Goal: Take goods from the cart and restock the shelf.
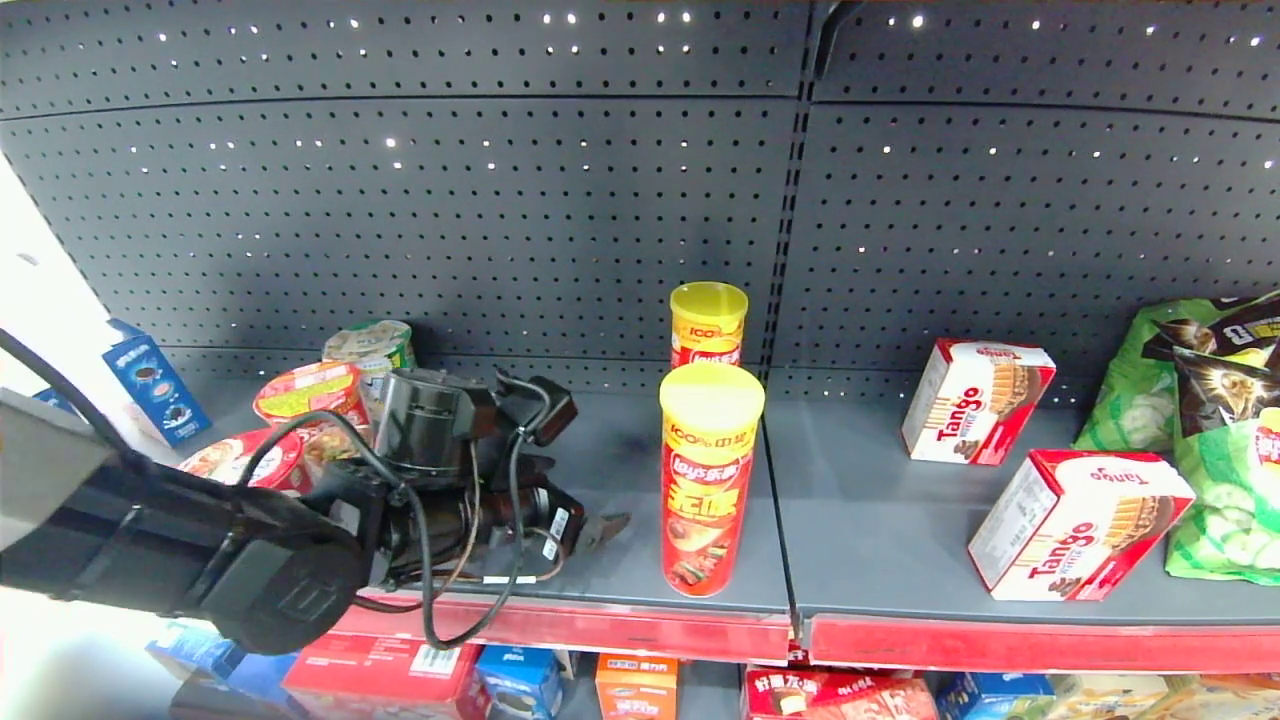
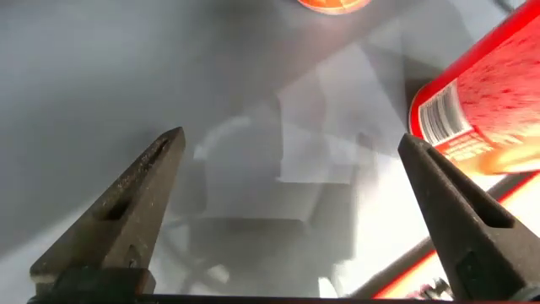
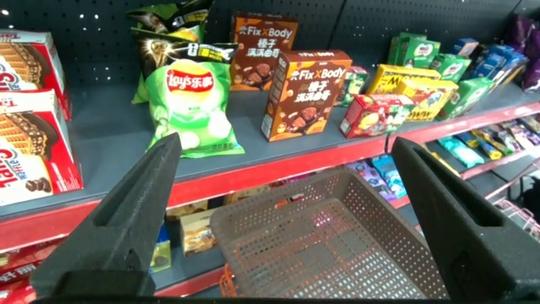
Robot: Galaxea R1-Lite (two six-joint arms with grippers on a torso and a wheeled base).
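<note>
Red chip can (image 1: pixel 710 480) upright just beside wide-open left claw (image 1: pixel 612 524), apart from it.

Left arm (image 1: pixel 180 560): matte black housing, looped black cables (image 1: pixel 430 640), white sticker tags (image 1: pixel 556 523), grey cylindrical wrist module (image 1: pixel 425 420), dark tapered jaws.

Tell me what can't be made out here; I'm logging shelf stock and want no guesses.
Head view: the noodle cups are partly behind the left arm, so their count is unsure.
Head view: the green chip bags are cut off by the picture's edge.
Right wrist view: the cart basket's near part lies behind the fingers of the right gripper.
</note>
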